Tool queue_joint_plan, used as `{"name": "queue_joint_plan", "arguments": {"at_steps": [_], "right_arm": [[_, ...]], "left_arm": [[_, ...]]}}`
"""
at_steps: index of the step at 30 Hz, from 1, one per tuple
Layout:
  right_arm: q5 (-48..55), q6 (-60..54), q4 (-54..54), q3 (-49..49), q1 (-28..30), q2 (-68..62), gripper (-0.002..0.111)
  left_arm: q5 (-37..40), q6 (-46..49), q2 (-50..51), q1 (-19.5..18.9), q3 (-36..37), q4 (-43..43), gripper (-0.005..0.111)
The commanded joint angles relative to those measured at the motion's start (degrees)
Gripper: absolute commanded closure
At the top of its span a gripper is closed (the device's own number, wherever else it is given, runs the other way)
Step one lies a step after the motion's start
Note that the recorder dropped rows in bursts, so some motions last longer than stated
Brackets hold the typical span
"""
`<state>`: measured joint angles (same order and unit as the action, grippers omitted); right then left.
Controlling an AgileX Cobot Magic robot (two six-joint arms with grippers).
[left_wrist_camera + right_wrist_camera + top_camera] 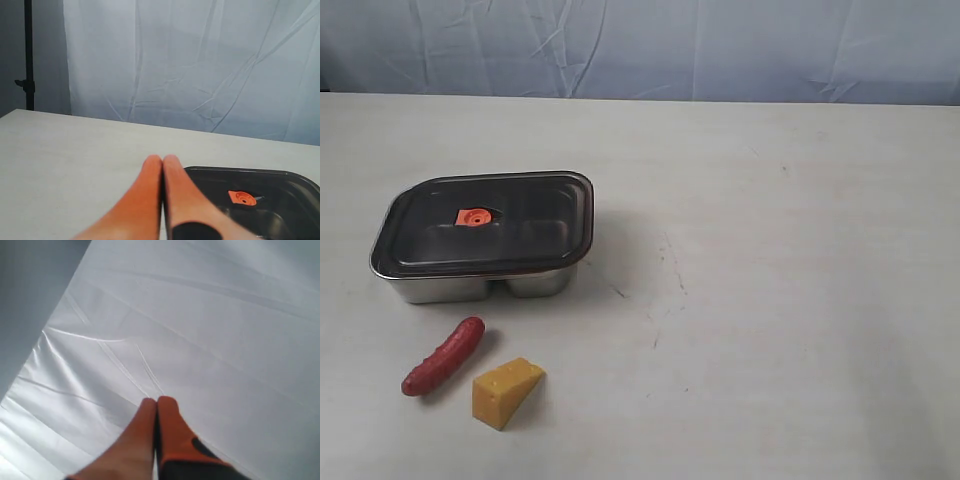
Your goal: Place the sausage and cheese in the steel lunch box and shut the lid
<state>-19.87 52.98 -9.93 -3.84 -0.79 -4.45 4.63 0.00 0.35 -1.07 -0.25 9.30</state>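
Right, both end effectors are clenched on nothing. The left gripper [163,160] has its smooth orange jaws pressed together tip to tip above the table [770,300], and the right gripper [156,401] is closed the same way, pointing at creased pale cloth.

From the exterior view I see the steel lunch box [480,283] on the left half of the table. It is a shiny rectangular tray with rounded corners, and a notch in its front wall marks the divider. The lid [530,220] lies on top of it, dark, smoky and translucent, with a small orange valve [473,216] near its middle. The sausage [444,356] lies on the table in front of the box. It is red-brown, slightly curved and glossy. The cheese [506,392], a matte yellow-orange wedge, sits just beside the sausage, apart from it.

The table is pale and lightly grained, with a few dark scuffs [670,265] near the centre. A wrinkled blue-white backdrop [670,45] hangs behind it, and the left wrist view catches a dark stand pole [28,55].

Through the lid I can only dimly make out the compartments, and I cannot tell whether the lid is pressed down. The left wrist view cuts the lid off at the frame edge.
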Motion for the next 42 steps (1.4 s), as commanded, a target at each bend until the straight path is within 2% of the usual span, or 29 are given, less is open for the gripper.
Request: {"name": "queue_joint_plan", "arguments": {"at_steps": [1,2,3,4,5,7,9,11,12,14,16,17,21,22,26,32,42], "right_arm": [[17.15,-5.20,17.59,-18.33,0.20,-16.54,0.109],[19.87,-6.13,21.71,-21.99,0.20,-20.13,0.109],[25.28,-9.09,29.11,-31.54,0.20,-29.35,0.109],[27.28,-10.95,31.05,-36.38,0.20,-33.02,0.109],[31.60,-16.51,33.16,-45.61,0.20,-42.17,0.109],[38.07,-24.70,30.79,-56.82,0.20,-55.59,0.109],[43.93,-35.94,18.57,-64.95,0.20,-67.26,0.109],[48.96,-56.42,-2.27,-70.23,-0.34,-77.65,0.109],[53.46,-72.20,-17.16,-72.14,-0.80,-83.87,0.109],[60.05,-86.26,-35.03,-73.77,-1.16,-89.85,0.108],[67.57,-95.82,-48.20,-75.01,-1.17,-95.69,0.099],[71.94,-99.61,-54.05,-75.53,-1.17,-98.90,0.091],[85.77,-103.70,-67.69,-76.62,-1.56,-110.61,0.052],[87.48,-103.91,-69.48,-76.62,-1.87,-112.69,0.047],[89.83,-103.91,-72.86,-76.62,-3.93,-121.26,0.048],[89.83,-108.58,-85.90,-76.62,-7.46,-129.57,0.048],[89.83,-108.49,-85.51,-84.17,-16.04,-135.78,0.048]], "left_arm": [[-0.73,0.00,-0.35,-0.08,0.25,0.05,0.107],[-0.73,0.00,-0.35,-0.08,0.25,0.05,0.107],[-0.73,0.00,-0.35,-0.08,0.25,0.05,0.107],[-0.73,0.00,-0.35,-0.08,0.25,0.05,0.107],[-0.73,0.00,-0.35,-0.08,0.25,0.05,0.107],[-0.73,0.00,-0.35,-0.08,0.25,0.05,0.107],[-0.73,0.00,-0.35,-0.08,0.25,0.05,0.107],[-0.73,0.00,-0.35,-0.08,0.25,0.05,0.107],[-0.73,0.00,-0.35,-0.08,0.25,0.05,0.107],[-0.73,0.00,-0.35,-0.08,0.25,0.05,0.107],[-0.73,0.00,-0.35,-0.08,0.25,0.05,0.107],[-0.73,0.00,-0.35,-0.08,0.25,0.05,0.107],[-0.73,0.00,-0.35,-0.08,0.25,0.05,0.107],[-0.73,0.00,-0.35,-0.08,0.25,0.05,0.107],[-0.85,0.00,-0.35,-0.08,0.25,0.05,0.107],[-0.85,0.00,-0.35,-0.08,0.25,0.05,0.107],[-0.84,0.00,-0.35,-0.08,0.25,-0.46,0.107]]}}
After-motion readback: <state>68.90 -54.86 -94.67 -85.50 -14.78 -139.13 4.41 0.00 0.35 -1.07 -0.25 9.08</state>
